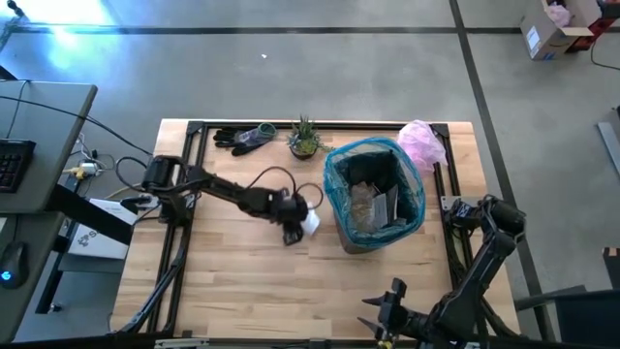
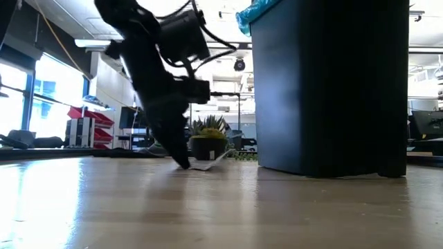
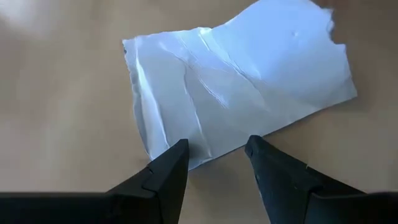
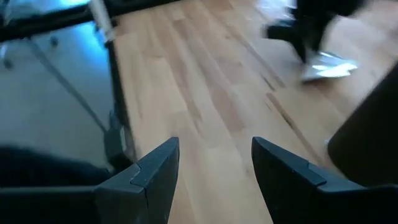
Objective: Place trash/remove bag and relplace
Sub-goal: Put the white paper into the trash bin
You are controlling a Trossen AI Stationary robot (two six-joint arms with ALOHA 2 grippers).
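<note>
**Left gripper over paper scrap, beside bin**

Left arm: reaches across the table [image 1: 242,281] from the left edge toward the middle. Left gripper [image 1: 294,229] sits at the paper scrap [image 1: 310,222], which lies flat on the wood just left of the bin [image 1: 373,194]. In the wrist view the paper [image 3: 239,87] lies straight ahead of the fingertips [image 3: 177,155], its near edge right at the tips, roughly between them. Long axis runs crosswise to the fingers, tilted a bit. Fingers spread with a clear gap; nothing pinched. Whether the tips touch the sheet, cannot tell. Low view shows the left gripper [image 2: 181,158] pointed steeply down, tip at table level on the scrap's [image 2: 208,163] edge; the scrap's far end curls up a little.

Middle: bin stands upright, lined with the teal bag [image 1: 334,170], its rim folded over the top. Trash already inside [image 1: 373,204]. Judgement: the left arm is far nearer the scrap, so this pick is its job; a thin flat sheet, so the jaws likely need to catch the edge and close.

Right arm: moving at the table's right front corner, right gripper [image 1: 383,318] near the front edge, well apart from the scrap. Its fingers [image 4: 158,168] are spread, holding nothing, over bare wood.
</note>
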